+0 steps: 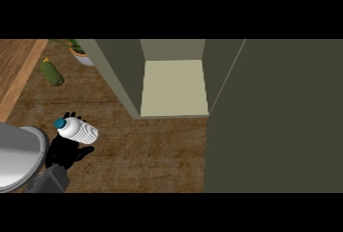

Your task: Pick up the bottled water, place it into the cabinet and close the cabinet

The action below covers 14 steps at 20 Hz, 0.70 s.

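Olive-green cabinet (175, 86): open, pale shelf facing the desk (154, 149), up and right of the bottle.
Left robot hand (65, 152): black, curled around the bottle from below; right robot hand unseen.
White ribbed plastic water bottle (78, 130): tilted, teal cap pointing upper-left, long axis diagonal.

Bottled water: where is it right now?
In the head view the bottled water is at lower left, in the left hand, well short of the open cabinet.
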Each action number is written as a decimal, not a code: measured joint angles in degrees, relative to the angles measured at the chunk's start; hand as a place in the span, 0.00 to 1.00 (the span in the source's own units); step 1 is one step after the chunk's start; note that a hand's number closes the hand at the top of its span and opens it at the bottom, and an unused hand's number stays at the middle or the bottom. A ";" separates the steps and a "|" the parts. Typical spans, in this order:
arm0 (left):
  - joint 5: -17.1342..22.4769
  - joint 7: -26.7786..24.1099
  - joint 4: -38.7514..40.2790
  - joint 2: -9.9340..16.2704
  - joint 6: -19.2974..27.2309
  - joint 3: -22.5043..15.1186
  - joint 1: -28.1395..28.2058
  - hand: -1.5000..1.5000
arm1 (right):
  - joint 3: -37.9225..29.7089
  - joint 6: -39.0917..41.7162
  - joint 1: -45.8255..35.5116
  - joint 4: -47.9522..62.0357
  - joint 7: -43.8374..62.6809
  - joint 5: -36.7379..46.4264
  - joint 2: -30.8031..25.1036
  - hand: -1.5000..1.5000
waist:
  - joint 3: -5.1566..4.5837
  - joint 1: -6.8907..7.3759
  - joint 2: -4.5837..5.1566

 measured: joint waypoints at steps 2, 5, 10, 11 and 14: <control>-0.06 0.08 -0.08 -0.79 -0.42 -0.17 -0.29 0.00 | 0.39 -0.46 -0.49 -0.14 0.62 0.38 0.13 0.00 | -0.03 -0.06 0.05; -0.36 0.47 -0.18 -1.33 -0.78 -0.52 -1.29 0.00 | -0.58 -0.38 -1.15 -0.24 1.17 -0.91 -0.26 0.00 | -0.07 -0.24 0.14; -1.12 0.43 -0.70 -1.97 -1.48 -1.48 -1.66 1.00 | -0.16 0.00 0.15 -0.29 0.48 -0.80 -0.49 0.00 | -0.05 -0.22 0.07; -1.33 0.35 -0.92 -2.15 -1.29 -1.73 -1.84 1.00 | 0.18 -0.28 0.29 -0.70 0.77 -0.60 -0.39 0.00 | -0.03 -0.16 0.04; -1.09 0.24 -0.98 -2.51 -1.53 -1.58 -2.03 1.00 | -0.58 -0.58 -0.89 -0.57 1.37 -1.05 -0.62 0.00 | -0.04 -0.07 0.09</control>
